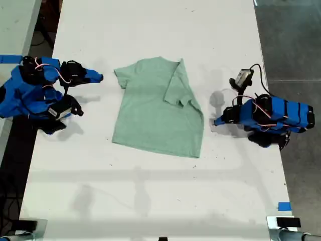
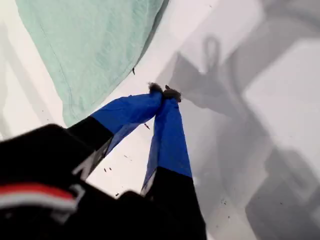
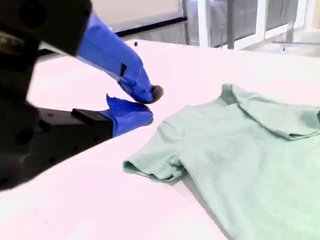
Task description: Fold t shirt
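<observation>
T shirt cropped by both wrist views' edges; folded sleeve hides shirt beneath.

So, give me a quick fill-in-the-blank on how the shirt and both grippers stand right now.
1. In the exterior view, the t shirt has its ___ side folded over its body.
2. My first gripper has its jaws ___, with nothing between them.
3. My second gripper sits just off the shirt's flat, unfolded ___.
4. The shirt lies on a ___ table.

Missing words: right; shut; sleeve; white
</observation>
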`<act>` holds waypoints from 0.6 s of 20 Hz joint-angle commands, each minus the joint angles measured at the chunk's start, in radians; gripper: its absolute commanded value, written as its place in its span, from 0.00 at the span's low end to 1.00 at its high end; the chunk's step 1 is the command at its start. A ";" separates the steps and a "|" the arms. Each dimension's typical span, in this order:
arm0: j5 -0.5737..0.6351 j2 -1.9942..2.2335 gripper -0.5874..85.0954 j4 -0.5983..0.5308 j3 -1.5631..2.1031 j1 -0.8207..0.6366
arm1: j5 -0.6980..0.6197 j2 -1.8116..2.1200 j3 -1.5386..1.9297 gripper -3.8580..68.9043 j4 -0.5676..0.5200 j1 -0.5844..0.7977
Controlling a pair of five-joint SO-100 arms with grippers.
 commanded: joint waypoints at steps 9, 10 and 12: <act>0.508 -1.115 0.20 -0.097 -0.545 -0.377 | 0.014 0.005 0.015 0.05 -0.002 -0.006; 0.526 -1.181 0.20 -0.100 -0.589 -0.376 | 0.014 0.005 0.015 0.05 -0.002 -0.008; 0.552 -1.278 0.20 -0.100 -0.669 -0.388 | 0.014 0.005 0.015 0.05 -0.002 -0.008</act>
